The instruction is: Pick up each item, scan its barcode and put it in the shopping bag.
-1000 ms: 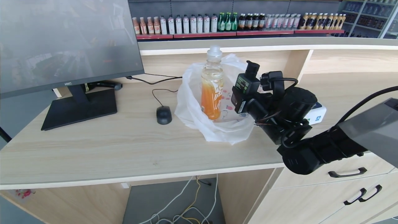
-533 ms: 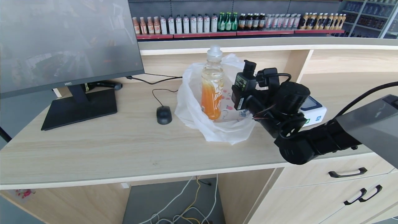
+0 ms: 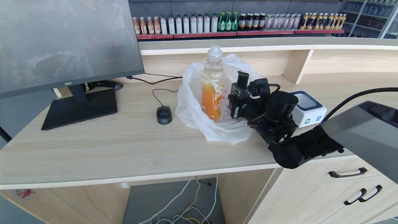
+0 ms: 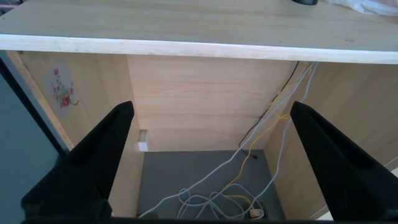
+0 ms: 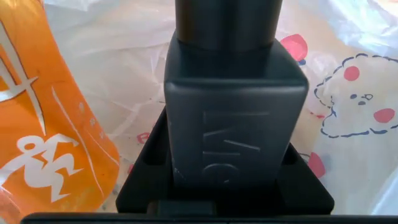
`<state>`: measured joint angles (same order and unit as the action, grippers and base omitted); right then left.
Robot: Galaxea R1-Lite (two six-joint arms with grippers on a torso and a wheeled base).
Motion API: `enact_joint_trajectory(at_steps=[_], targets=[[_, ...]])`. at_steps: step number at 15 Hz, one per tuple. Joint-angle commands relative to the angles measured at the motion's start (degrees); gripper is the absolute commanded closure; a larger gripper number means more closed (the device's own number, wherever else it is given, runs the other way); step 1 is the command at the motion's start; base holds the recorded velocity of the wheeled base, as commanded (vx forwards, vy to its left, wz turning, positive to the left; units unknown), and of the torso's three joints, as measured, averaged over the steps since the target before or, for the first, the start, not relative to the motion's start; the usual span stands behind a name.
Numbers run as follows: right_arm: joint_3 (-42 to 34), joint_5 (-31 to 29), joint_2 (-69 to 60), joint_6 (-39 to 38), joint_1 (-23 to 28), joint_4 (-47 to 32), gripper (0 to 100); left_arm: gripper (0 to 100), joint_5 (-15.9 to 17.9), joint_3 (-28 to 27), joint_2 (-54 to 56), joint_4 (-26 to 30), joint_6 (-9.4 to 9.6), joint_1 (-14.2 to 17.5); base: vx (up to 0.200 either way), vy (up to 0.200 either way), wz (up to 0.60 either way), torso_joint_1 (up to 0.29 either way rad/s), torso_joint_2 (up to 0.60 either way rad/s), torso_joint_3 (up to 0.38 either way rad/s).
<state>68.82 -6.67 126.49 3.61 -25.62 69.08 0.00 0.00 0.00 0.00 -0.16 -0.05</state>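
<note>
One clear orange-labelled bottle [image 3: 212, 90] is standing inside the white plastic shopping bag [image 3: 191, 105] on the pale wooden counter [image 3: 108, 146]. My right pincer [image 3: 240, 104] is gripping a dark square bottle [image 3: 237, 92] at the bag's mouth; my left pincer [image 4: 211, 112] is gaping open.

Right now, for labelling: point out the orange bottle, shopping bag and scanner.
orange bottle [image 3: 211, 95], head view, orange label
shopping bag [image 3: 188, 103], head view, left wall
scanner [image 3: 312, 115], head view, white front

Right arm [image 3: 295, 149]: matte black, built of rounded cylindrical joints; thin red and black wires [image 3: 258, 117] at its wrist; 1 thick black cable [image 3: 373, 91] looping above; flat grey upper panel [image 3: 367, 133]; left gripper [image 4: 211, 106]: 2 broad, black, wedge-shaped fingers [image 4: 99, 155].
</note>
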Motion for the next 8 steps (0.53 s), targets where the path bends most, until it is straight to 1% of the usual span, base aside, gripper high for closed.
enact_joint_trajectory(at_steps=[1,5,8], targets=[[-0.26,-0.01,0.86,0.00,0.05,0.17,100,0,0.00,0.00,0.00,0.00,-0.02,0.05,0.000,0.000,0.00,0.000,0.00,0.000],[-0.44,-0.10,1.83,-0.18,0.05,1.05,100,0,0.00,0.00,0.00,0.00,-0.02,-0.04,0.000,0.000,0.00,0.000,0.00,0.000],[-2.11,-0.01,1.83,-0.36,-0.04,1.32,100,0,0.00,0.00,0.00,0.00,-0.02,-0.04,0.000,0.000,0.00,0.000,0.00,0.000]])
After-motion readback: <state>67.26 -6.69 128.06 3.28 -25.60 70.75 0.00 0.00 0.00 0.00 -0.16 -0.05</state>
